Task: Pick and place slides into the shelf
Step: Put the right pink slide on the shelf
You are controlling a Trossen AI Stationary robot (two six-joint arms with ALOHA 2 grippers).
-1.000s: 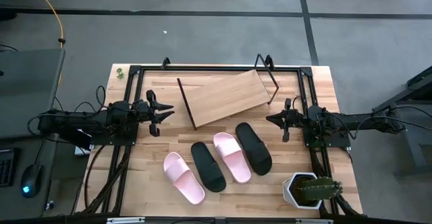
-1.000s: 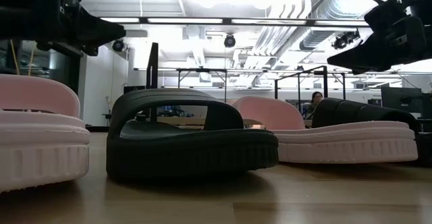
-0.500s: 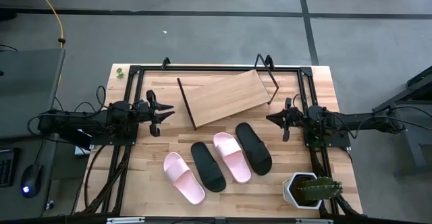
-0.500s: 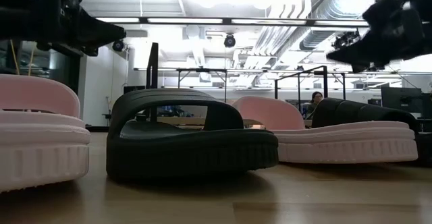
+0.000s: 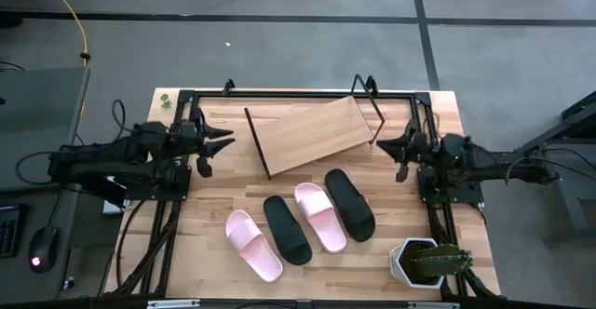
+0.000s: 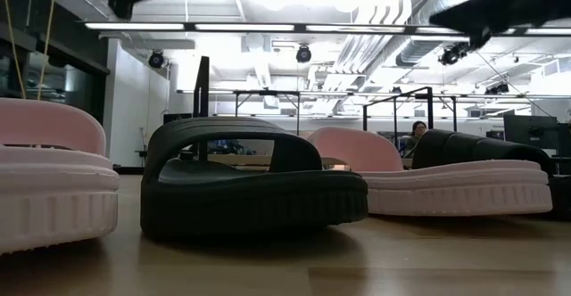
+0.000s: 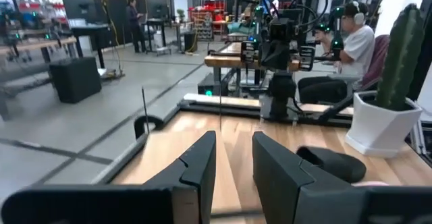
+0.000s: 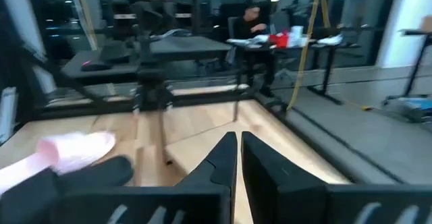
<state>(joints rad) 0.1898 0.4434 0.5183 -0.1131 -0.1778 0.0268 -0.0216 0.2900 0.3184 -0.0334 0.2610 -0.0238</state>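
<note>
four slides lie in a row on the front half of the table (image 5: 447, 114), none on the shelf: pink slide (image 5: 253, 245) at the left end, then black slide (image 5: 287, 229), second pink slide (image 5: 320, 217), second black slide (image 5: 350, 204) at the right end. neighbours sit just beside each other, all angled the same way.

shelf (image 5: 309, 134) stands behind them near the table's back edge, board tilted on its black wire frame, bare.

left gripper (image 5: 226, 140) hangs in the air near the shelf's left end, fingers (image 7: 202, 163) parted with a gap, holding nothing.

right gripper (image 5: 379, 144) is just off the shelf's right end, fingers (image 8: 226, 153) pressed nearly together, empty.

potted cactus (image 5: 426, 262) at the front right corner.
</note>
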